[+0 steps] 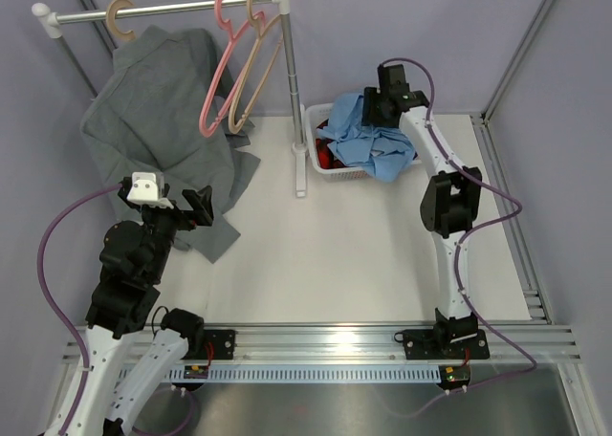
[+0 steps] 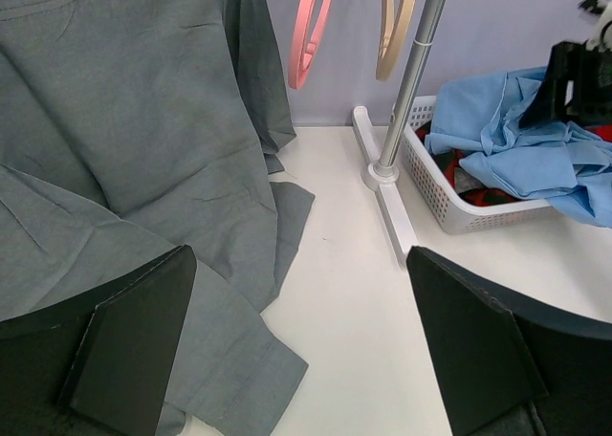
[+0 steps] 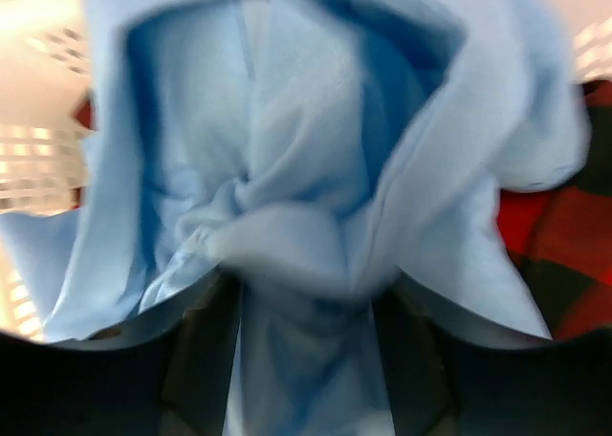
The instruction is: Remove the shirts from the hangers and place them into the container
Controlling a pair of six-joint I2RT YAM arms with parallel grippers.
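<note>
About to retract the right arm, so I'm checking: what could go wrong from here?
The light blue fabric shirt spills over the near rim of the white mesh plastic basket and could slide out. Its folds bunch against the right hand, so retracting might drag it along.

Pale lilac walls (image 1: pixel 430 25) close in a white table (image 1: pixel 363 254). A metal clothes rail (image 1: pixel 172 10) with white end caps crosses the back left, its post (image 1: pixel 289 82) standing on a white foot (image 2: pixel 392 221). An aluminium track (image 1: pixel 325 340) runs along the near edge, catching glare, perhaps from an overhead lamp.
</note>
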